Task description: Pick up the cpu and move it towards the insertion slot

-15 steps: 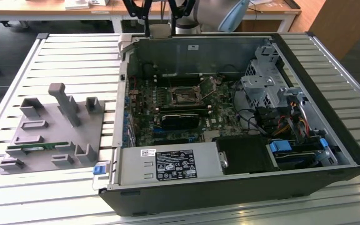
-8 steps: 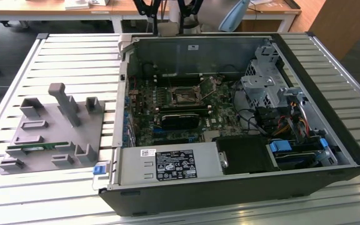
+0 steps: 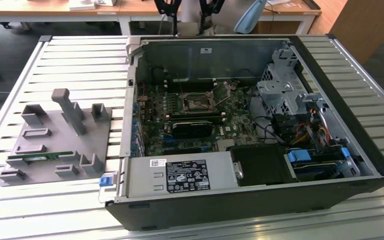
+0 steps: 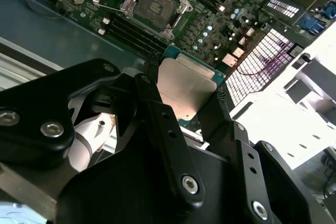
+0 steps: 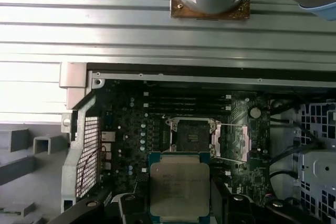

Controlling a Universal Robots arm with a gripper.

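Gripper (image 4: 191, 106) clamped on the cpu (image 5: 179, 189) by two opposite edges, held in the air just short of the insertion slot (image 5: 192, 136), above the motherboard (image 5: 131, 129). Risk: thin edge grip, so chip could tilt or slip and drop onto socket pins.

One cpu (image 5: 180, 188) in sight, silver top up. One insertion slot (image 5: 192, 136) on the board, framed by its metal bracket. One open computer case (image 3: 245, 210) lying on the slatted desk (image 3: 78, 55). One grey fixture plate (image 3: 52, 150) beside it, carrying one green memory stick (image 3: 38, 156). One black hand (image 4: 181, 124), with two fingers (image 4: 157, 114) counted in the second wrist view. One white-labelled power supply (image 3: 178, 176) at the case's near edge.
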